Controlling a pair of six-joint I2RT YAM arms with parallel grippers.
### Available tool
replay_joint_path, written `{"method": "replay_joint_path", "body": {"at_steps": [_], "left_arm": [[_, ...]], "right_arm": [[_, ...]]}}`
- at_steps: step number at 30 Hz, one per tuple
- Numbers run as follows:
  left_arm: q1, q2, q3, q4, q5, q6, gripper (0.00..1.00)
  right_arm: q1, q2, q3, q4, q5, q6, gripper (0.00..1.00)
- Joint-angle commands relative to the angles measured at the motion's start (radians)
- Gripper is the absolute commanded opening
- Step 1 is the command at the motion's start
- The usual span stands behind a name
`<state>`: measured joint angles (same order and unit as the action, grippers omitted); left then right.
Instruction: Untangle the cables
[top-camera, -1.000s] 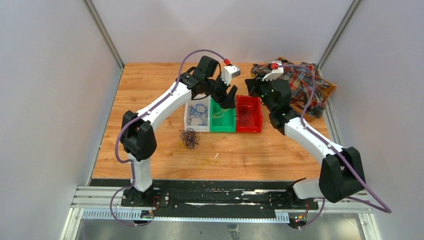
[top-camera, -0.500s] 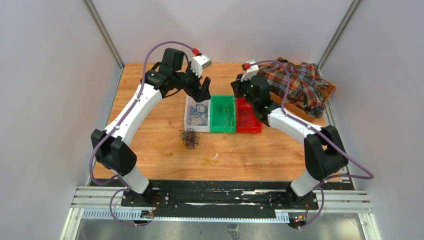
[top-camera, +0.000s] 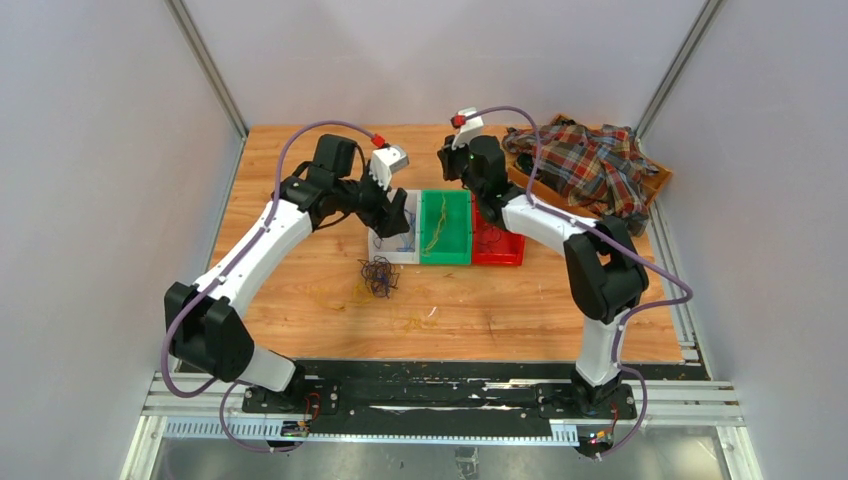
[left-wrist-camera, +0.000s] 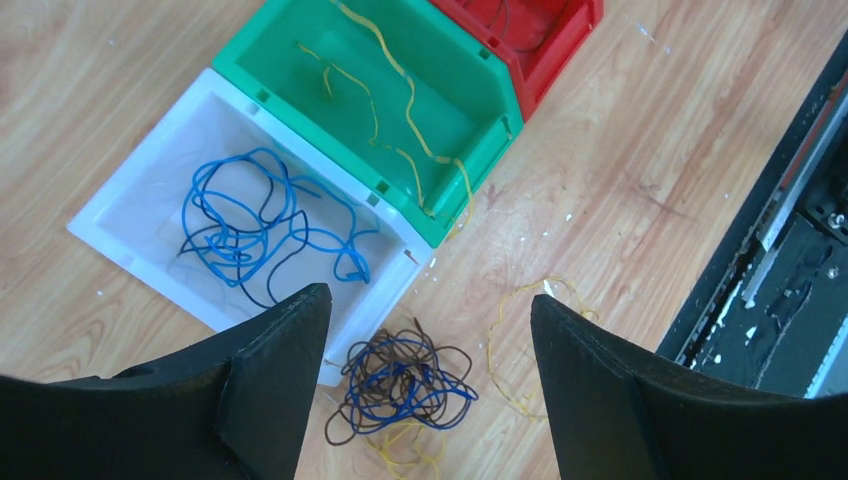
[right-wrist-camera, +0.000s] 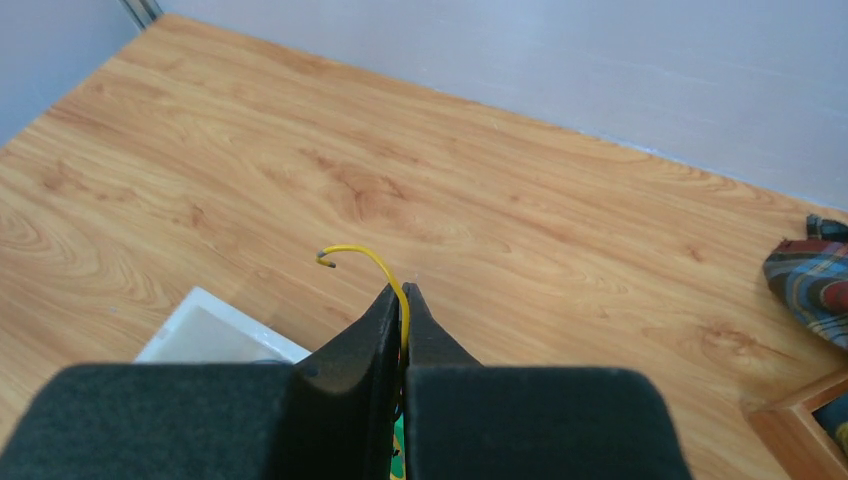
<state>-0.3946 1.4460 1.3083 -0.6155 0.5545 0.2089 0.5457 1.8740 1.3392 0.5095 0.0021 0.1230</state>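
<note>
The cables are a tangled clump of blue, dark brown and yellow loops on the wood, just in front of the white bin. In the left wrist view the clump lies below and between my spread fingertips. My left gripper hovers open and holds nothing, above the white bin's front corner. My right gripper is shut on a thin yellow cable, whose curled end sticks out past the fingertips. It hangs above the back of the green bin.
Three bins stand in a row: the white bin with blue cables, the green bin with yellow cables, and a red bin. Loose yellow wire lies by the clump. A plaid cloth fills a wooden tray at the back right.
My left gripper swung left from over the green bin to over the white bin. My right gripper moved left from behind the red bin to behind the green one, still shut.
</note>
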Motion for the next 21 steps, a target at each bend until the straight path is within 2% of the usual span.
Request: {"method": "replay_joint_path", "body": {"at_steps": [1,4,11,19,20,21], "left_arm": [[0.0,-0.012,-0.009,0.09,-0.002,-0.027,0.78],[0.0,-0.016,-0.034,0.156,-0.01,-0.078,0.78],[0.006,0.0,-0.014,0.155,-0.03,-0.071,0.78],[0.022,-0.011,0.031,0.155,-0.052,-0.061,0.76],[0.023,-0.014,0.037,0.155,-0.054,-0.056,0.76],[0.026,-0.017,0.042,0.153,-0.056,-0.051,0.75]], "right_arm": [[0.033,0.05,-0.01,0.058,0.036,-0.087,0.01],[0.047,0.036,-0.078,0.104,0.05,-0.117,0.0],[0.086,-0.005,-0.21,0.133,0.073,-0.183,0.01],[0.102,0.014,-0.257,0.075,0.044,-0.15,0.0],[0.103,0.02,-0.248,0.052,0.043,-0.147,0.02],[0.103,0.023,-0.24,0.031,0.041,-0.145,0.09]]}}
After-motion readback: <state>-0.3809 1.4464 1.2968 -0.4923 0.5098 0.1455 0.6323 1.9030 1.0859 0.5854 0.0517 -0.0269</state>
